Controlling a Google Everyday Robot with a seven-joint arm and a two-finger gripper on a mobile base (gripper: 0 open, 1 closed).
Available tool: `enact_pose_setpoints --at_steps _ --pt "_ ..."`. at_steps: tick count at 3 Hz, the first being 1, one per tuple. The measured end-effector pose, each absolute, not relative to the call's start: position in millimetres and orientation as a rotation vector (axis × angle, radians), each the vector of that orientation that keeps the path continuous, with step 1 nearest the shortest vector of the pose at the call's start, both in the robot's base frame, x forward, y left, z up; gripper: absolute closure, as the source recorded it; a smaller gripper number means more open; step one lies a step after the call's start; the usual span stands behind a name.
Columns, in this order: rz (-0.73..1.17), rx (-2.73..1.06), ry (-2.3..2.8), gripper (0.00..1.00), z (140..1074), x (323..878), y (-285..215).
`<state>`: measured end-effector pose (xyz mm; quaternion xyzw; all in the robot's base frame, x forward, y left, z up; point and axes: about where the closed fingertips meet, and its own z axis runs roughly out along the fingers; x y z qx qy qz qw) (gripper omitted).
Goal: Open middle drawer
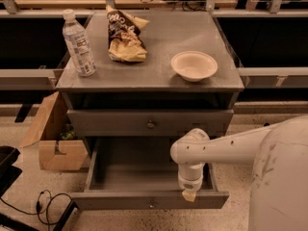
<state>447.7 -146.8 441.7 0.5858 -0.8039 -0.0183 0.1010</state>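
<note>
The middle drawer is a grey flat-fronted drawer with a small brass knob. It stands pulled far out of the grey cabinet, and its inside is bare. My gripper hangs from the white arm and points down, at the right part of the drawer by its front panel. The drawer above it is shut, with its own knob. Any drawer below is hidden under the open one.
On the cabinet top stand a water bottle, a crumpled chip bag and a pale bowl. A cardboard box sits on the floor at the left. Black cables lie at the lower left. Rails run behind both sides.
</note>
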Motion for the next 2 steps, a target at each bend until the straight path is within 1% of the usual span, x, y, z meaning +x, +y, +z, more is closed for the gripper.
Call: enact_pose_setpoints --at_steps 2 --pt "-0.054 1.731 -2.375 0.04 441.7 447.7 -146.8"
